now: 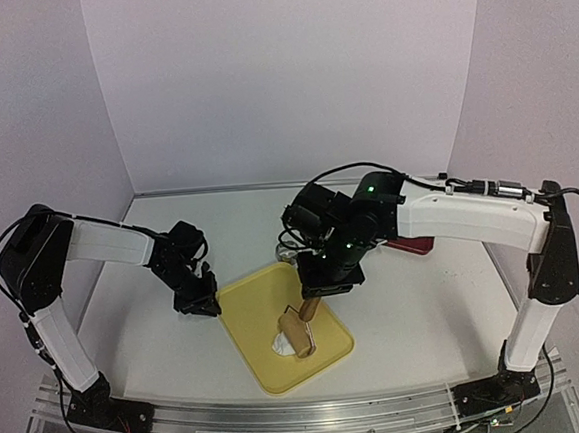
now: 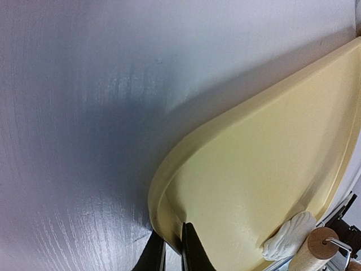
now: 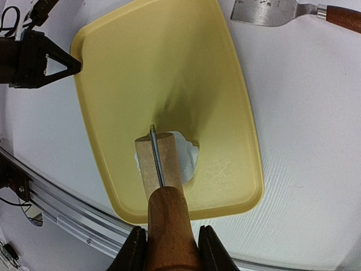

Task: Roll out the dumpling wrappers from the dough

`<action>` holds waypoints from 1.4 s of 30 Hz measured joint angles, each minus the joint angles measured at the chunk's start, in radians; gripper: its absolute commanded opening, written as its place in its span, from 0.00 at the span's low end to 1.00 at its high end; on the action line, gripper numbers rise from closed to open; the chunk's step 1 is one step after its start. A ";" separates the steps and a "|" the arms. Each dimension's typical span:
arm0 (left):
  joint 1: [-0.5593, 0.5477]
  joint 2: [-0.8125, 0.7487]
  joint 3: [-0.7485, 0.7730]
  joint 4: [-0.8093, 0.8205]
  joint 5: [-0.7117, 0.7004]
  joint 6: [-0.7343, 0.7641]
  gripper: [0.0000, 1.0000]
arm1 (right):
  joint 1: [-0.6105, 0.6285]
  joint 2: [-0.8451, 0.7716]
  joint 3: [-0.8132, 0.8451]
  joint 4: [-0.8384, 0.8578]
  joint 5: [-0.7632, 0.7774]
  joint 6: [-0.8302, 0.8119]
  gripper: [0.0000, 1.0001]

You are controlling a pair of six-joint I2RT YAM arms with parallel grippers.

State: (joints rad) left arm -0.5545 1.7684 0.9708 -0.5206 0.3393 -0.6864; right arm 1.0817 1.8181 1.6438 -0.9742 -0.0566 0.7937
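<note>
The dough (image 3: 187, 156) is a white lump on the yellow tray (image 3: 158, 73), mostly under the wooden roller (image 3: 159, 162). My right gripper (image 3: 169, 248) is shut on the roller's brown handle. The roller (image 1: 301, 331) lies tilted over the dough (image 1: 282, 344) near the tray's front edge. My left gripper (image 2: 172, 248) is shut on the tray's rim at its left corner, one finger outside and one inside. From above, the left gripper (image 1: 198, 302) sits at the tray's (image 1: 261, 299) left edge. The dough (image 2: 287, 237) shows at the lower right of the left wrist view. No dumpling wrappers are in view.
A metal spatula (image 3: 271, 11) with a reddish handle (image 1: 412, 244) lies on the table beyond the tray, to the right. The aluminium rail (image 1: 305, 416) runs along the table's near edge. White walls enclose the back and sides.
</note>
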 measured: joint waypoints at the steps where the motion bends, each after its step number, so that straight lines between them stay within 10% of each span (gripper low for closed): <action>1: 0.000 0.002 0.003 -0.002 -0.001 0.001 0.00 | 0.000 0.003 0.003 -0.002 0.000 0.001 0.00; 42: 0.000 0.019 0.024 -0.012 -0.003 0.012 0.00 | 0.072 0.087 0.027 -0.006 0.102 0.103 0.00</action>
State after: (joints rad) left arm -0.5545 1.7870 0.9951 -0.5327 0.3359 -0.6743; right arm 1.1535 1.9050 1.6703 -0.9801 0.0457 0.8970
